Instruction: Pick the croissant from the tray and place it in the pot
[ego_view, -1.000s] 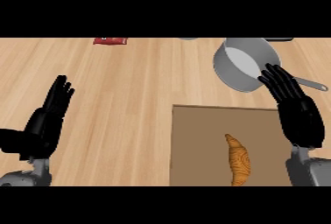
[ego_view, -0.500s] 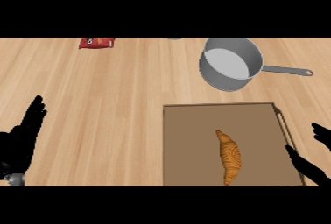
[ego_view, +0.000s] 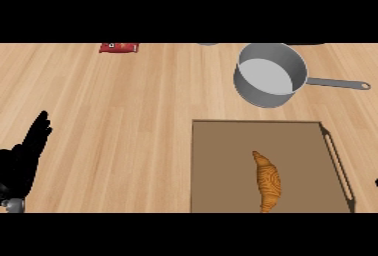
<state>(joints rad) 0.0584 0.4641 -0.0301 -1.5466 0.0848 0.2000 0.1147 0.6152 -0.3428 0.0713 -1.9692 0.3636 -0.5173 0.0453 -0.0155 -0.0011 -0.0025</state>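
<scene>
Croissant (ego_view: 267, 183) on tray (ego_view: 221, 165) (untouched) | left robot hand (ego_view: 22, 160) well apart, fingers straight, empty

A golden-brown croissant (ego_view: 267, 182) lies lengthwise on the brown tray (ego_view: 221, 165), right of its middle; the grey pot (ego_view: 269, 75) stands beyond, handle pointing right

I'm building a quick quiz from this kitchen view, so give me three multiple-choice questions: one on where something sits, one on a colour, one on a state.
1. Where is the croissant?
A. On the tray
B. In the pot
C. On bare counter

2. What colour is the pot?
A. Red
B. Grey
C. Black

3. What does the pot hold?
A. The croissant
B. A red packet
C. Nothing visible

Answers: 1 A, it lies lengthwise on the brown tray. 2 B, its body and handle are grey. 3 C, its inside shows bare.
</scene>
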